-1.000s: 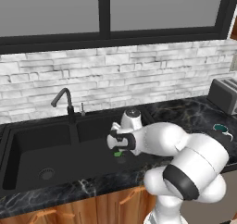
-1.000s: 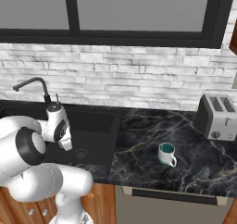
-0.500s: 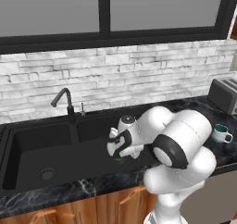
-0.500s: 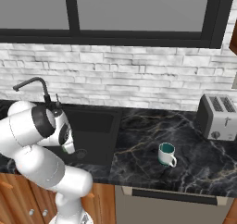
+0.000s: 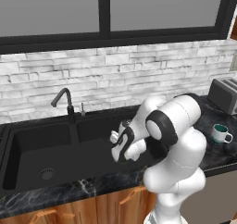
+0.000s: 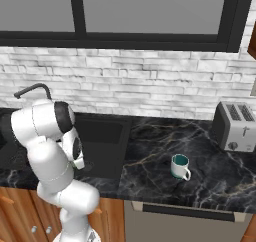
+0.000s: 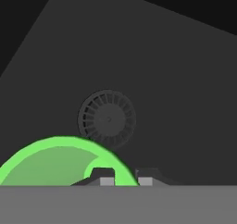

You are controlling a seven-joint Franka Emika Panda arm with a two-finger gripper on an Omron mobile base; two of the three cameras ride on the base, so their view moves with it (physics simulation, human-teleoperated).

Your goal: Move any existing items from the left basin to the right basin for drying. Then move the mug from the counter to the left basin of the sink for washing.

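We hold the green cup (image 7: 55,160) by its rim, gripper (image 7: 125,176) nearly closed with one fingertip inside and one outside the wall. Below the gripper lies a basin drain (image 7: 107,119), apparently the right basin's, suited for release.

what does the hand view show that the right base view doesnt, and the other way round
Hand view: the green cup up close, the gripper straddling its rim wall with one tip inside and one outside, and a round drain on the dark floor beyond.
Right base view: the white mug standing on the counter, a toaster, the faucet, the brick wall and the window.
Both: the matte black sink.
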